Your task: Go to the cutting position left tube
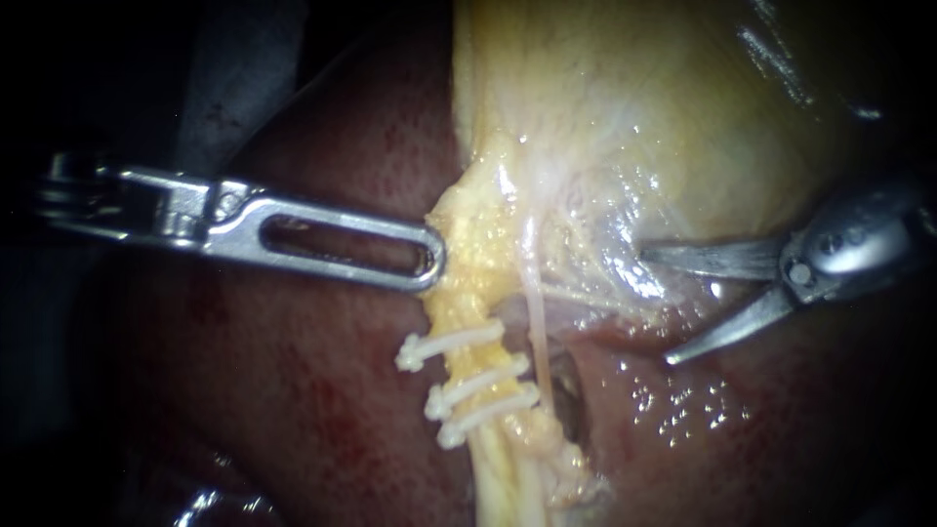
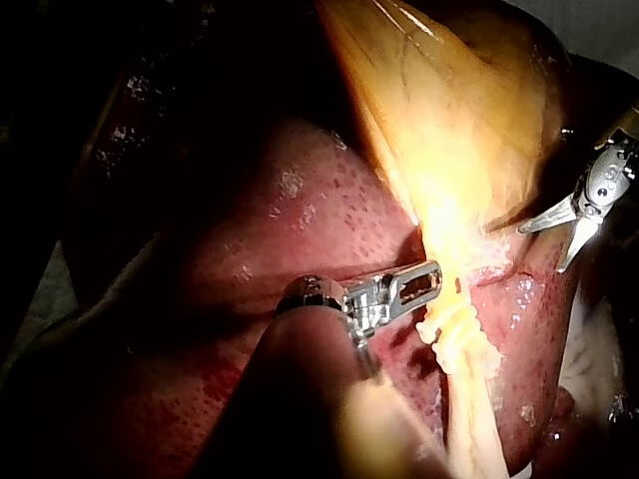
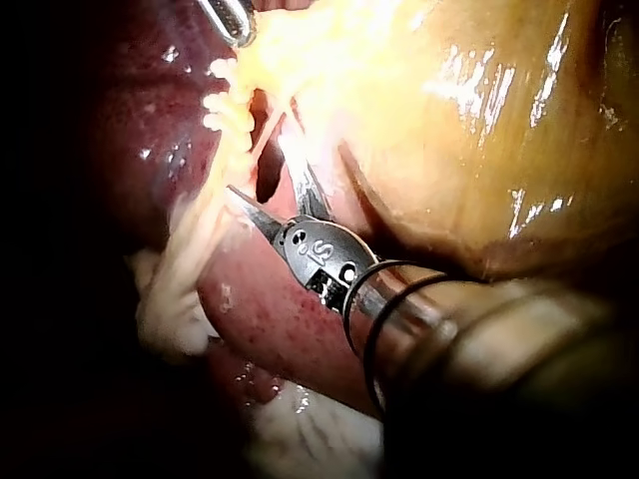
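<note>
The right instrument [image 1: 656,307] held its blades spread, near the gallbladder [image 1: 625,117] and short of the left tube [image 1: 459,312]; crossing over, they might nick the thin right tube [image 1: 536,332] lying between, or snag a clip; there were three clips [image 1: 478,385], two tubes, two instruments; whether the left instrument [image 1: 429,262] gripped anything could not be told.

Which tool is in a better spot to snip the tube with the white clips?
The right tool: its open blades point at the clipped left tube, but stop well short of it. The left tool is shut on yellow tissue, holding it.
</note>
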`<state>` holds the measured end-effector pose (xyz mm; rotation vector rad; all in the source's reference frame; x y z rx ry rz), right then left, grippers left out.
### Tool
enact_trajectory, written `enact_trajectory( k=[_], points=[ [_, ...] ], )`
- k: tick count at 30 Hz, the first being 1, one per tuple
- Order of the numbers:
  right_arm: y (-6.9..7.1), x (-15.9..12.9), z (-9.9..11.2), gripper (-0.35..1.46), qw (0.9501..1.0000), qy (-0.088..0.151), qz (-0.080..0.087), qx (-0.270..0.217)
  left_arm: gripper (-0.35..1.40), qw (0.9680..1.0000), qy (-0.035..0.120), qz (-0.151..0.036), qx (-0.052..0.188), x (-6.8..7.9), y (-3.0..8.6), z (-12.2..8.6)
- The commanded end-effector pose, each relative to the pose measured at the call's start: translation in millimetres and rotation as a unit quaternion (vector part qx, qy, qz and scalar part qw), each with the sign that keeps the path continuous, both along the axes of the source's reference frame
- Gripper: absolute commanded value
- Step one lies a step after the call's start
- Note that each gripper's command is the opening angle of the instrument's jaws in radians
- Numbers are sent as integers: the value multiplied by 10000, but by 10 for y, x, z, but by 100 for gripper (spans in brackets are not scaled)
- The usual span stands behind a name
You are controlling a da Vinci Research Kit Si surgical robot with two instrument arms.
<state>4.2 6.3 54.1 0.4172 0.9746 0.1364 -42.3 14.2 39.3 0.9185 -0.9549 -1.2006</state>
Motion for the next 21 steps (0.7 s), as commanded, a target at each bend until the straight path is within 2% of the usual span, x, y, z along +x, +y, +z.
enact_trajectory(
  k=[1, 5, 6, 8, 11, 17, 21],
  points=[
    [0, 2, 0, 109, 10000, -18, -9, 52, -35, 10000, 3, -2, 0, 0, 0, 0],
    [0, 6, 1, 102, 9997, -124, -1, 229, -35, 10000, 4, -2, 0, 0, 0, 0],
    [0, 7, 1, 93, 9996, -151, -44, 245, -35, 10000, 4, -3, 1, 0, 0, -1],
    [-1, 9, 1, 88, 9990, -258, -129, 334, -35, 10000, 3, -4, 3, -1, 0, -2],
    [-1, 12, 1, 82, 9981, -280, -253, 491, -35, 10000, 3, -6, 6, -1, 0, -3],
    [-2, 27, 4, 75, 9961, -471, -302, 680, -35, 10000, 4, -10, 8, -2, 0, -4],
    [-6, 36, 8, 58, 9932, -637, -286, 927, -35, 10000, 5, -13, 11, -3, 0, -6]
  ],
)
